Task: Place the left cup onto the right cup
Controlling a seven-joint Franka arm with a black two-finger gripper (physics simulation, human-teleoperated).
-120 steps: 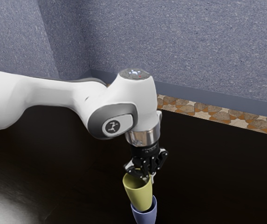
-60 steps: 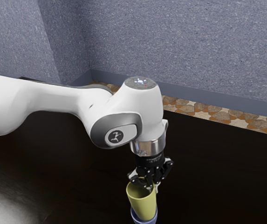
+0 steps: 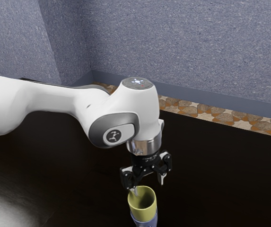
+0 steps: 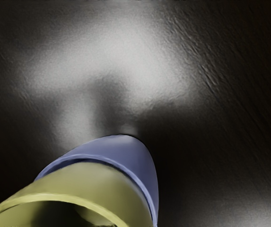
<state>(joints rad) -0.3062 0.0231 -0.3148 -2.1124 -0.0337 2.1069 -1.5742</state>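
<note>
A yellow-green cup sits upright, nested inside a blue cup on the dark table, at the exterior view's lower edge. My black gripper hangs just above the yellow cup's rim with its fingers spread wide, open, and nothing held between them. One fingertip is close to the rim on the exterior view's left side. In the wrist view the yellow cup lies right under my hand, with the blue cup's wall wrapping around it.
The dark glossy table stretches around the cups, with a bright glare patch on it. A stone-patterned strip and grey walls lie behind the table.
The hand lowered the yellow cup deeper into the blue cup, then the fingers spread apart and let go of it. The hand has risen slightly.
</note>
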